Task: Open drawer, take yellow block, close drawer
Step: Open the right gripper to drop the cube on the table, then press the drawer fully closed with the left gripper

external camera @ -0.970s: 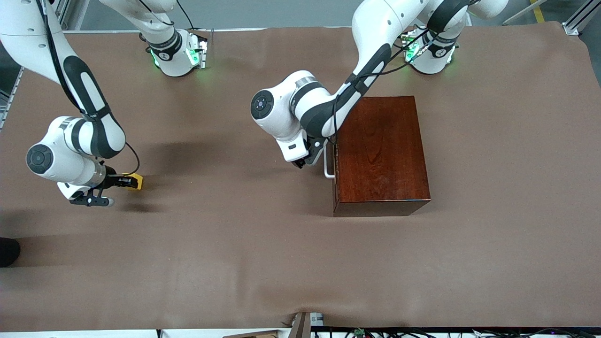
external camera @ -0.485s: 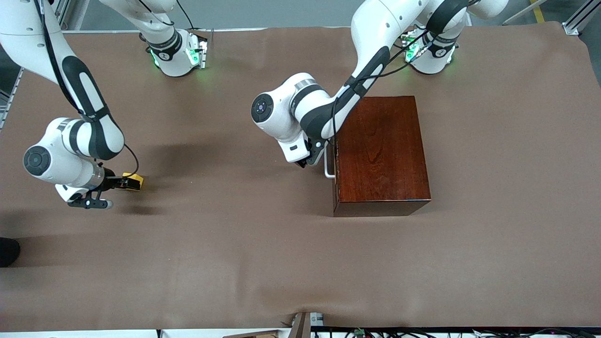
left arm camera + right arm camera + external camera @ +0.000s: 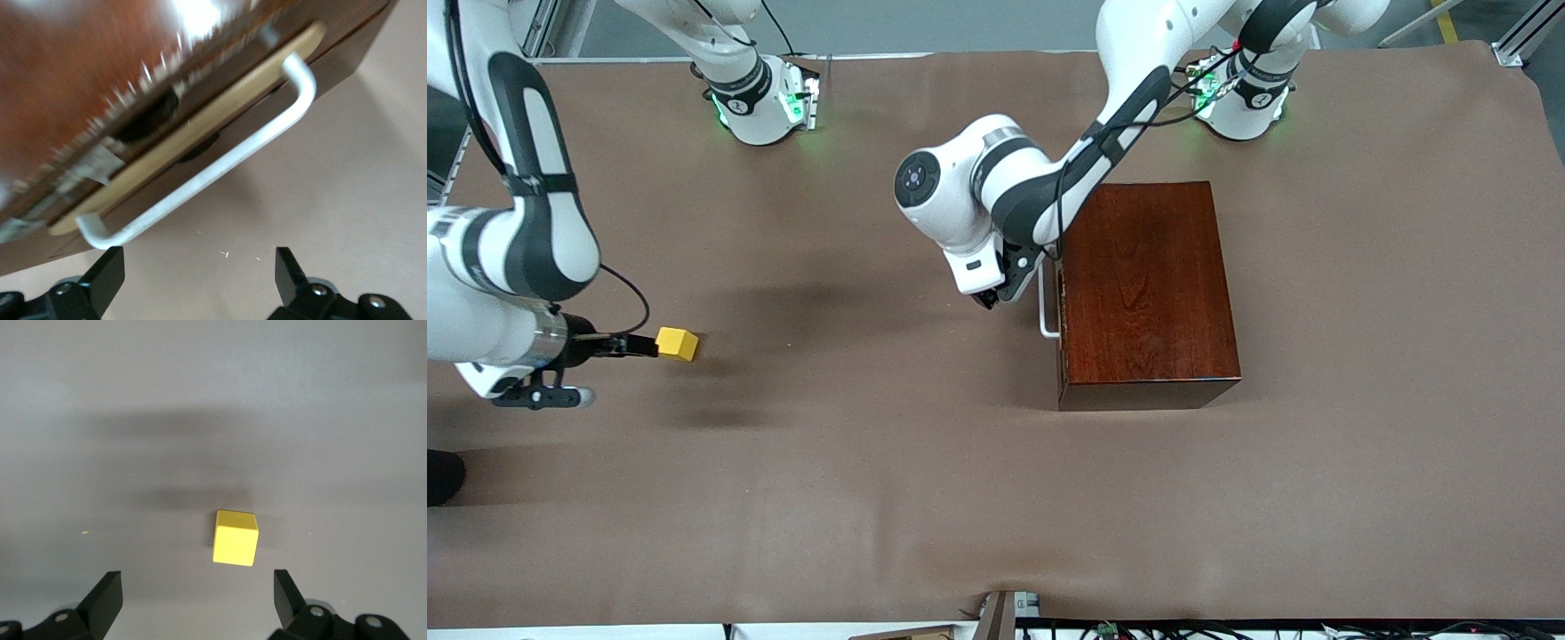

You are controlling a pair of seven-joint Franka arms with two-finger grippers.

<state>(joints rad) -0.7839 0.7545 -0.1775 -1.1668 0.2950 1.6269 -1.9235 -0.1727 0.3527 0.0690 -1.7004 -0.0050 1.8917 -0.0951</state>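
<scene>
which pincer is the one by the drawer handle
The left pincer, open beside the drawer's white handle. The right pincer, also open, is by the yellow block instead.

yellow block (image 3: 677, 344) on table (image 3: 871, 489), well apart from drawer (image 3: 1060, 307) in box (image 3: 1147, 293)

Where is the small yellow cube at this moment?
The small yellow cube lies on the brown table cover toward the right arm's end, free before the open right gripper, apart from the reddish-brown wooden box.
</scene>
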